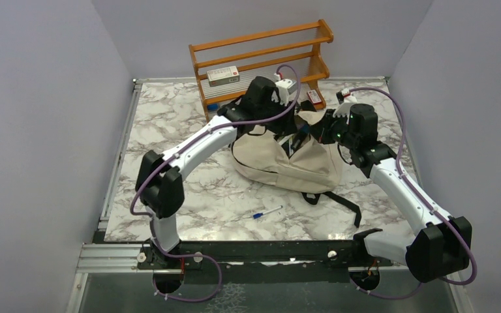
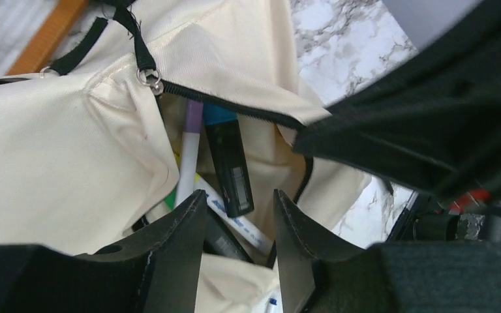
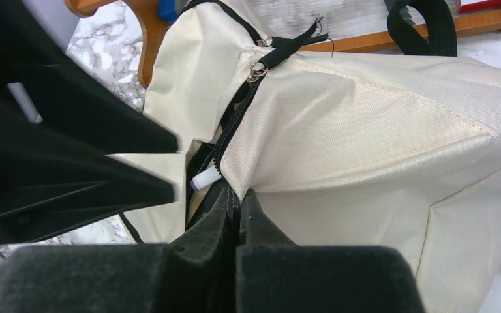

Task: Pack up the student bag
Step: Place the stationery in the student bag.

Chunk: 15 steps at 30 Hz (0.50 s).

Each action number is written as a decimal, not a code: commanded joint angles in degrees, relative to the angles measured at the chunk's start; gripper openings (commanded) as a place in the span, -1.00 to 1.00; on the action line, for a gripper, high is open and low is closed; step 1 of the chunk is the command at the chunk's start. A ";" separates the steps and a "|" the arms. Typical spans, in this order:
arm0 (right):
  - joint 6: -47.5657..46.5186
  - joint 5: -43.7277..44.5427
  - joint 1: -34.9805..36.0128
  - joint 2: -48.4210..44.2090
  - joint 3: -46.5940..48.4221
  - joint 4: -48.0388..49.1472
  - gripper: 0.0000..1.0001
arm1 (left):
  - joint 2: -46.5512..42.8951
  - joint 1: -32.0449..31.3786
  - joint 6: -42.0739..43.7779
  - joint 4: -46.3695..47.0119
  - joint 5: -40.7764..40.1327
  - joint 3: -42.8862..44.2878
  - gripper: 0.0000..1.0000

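Marble table [image 1: 189,195], student bag [image 1: 287,163] gaping. Left jaws half-open, empty, markers [image 2: 231,169] right below. Right jaws pinched tight on zip edge [image 3: 231,137]; if fabric slips out, mouth flops closed imo.

Wooden rack [image 1: 261,49] at back of marble table [image 1: 189,189], w/ box [image 1: 222,75] on shelf.

The tabletop [image 1: 189,195] has a white marble pattern with grey veins. Plain pale lilac-grey panels close it on three sides: the left wall [image 1: 39,98], the back wall [image 1: 254,19] and the right wall [image 1: 470,78]. A wooden rack [image 1: 261,40] (orange-brown, with open shelves) stands at the far edge. A metal rail [image 1: 111,257] runs along the near edge. The light is soft and even.
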 commanded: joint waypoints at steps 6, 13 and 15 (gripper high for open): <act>-0.59 -0.15 -0.02 -1.29 1.18 2.22 -0.99 | -23.21 0.12 7.30 15.12 -7.14 -25.30 -0.14; -0.68 0.49 -0.02 -1.47 1.15 2.20 -0.99 | -33.35 0.22 3.42 18.12 -15.75 -38.45 0.10; -0.68 0.50 -0.02 -1.48 1.11 2.04 -0.99 | -35.28 0.26 2.97 18.39 -14.21 -40.84 0.11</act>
